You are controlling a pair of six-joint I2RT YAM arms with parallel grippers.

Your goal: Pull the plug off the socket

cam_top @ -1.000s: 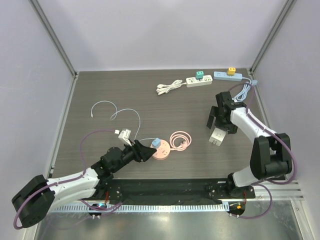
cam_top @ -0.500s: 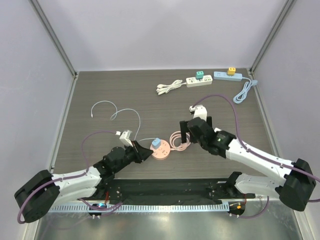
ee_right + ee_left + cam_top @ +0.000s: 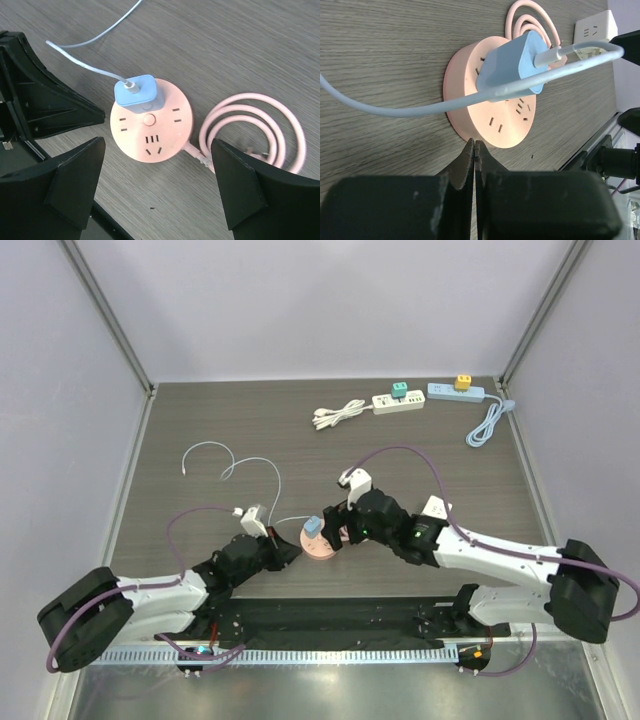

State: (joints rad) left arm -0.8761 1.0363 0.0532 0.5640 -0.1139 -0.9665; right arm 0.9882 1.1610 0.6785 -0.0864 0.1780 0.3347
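Note:
A round pink socket (image 3: 322,546) lies on the table near the front middle, with a light blue plug (image 3: 313,527) standing in it. From the plug's top a thin white cable (image 3: 395,111) runs off. My left gripper (image 3: 288,552) is shut with nothing in it, its tips (image 3: 475,145) at the socket's near rim (image 3: 507,137). My right gripper (image 3: 157,145) hangs open above the socket (image 3: 159,131), one finger on either side, apart from the plug (image 3: 139,92).
The socket's pink cord (image 3: 255,131) lies coiled to its right. A white square adapter (image 3: 436,507) sits beside my right arm. A white cable (image 3: 250,465) loops at the left. Two power strips (image 3: 398,401) (image 3: 457,391) and a white cord bundle (image 3: 338,414) lie at the back.
My right arm has swung from the right side over to the socket, still open. My left gripper has shut at the socket's edge.

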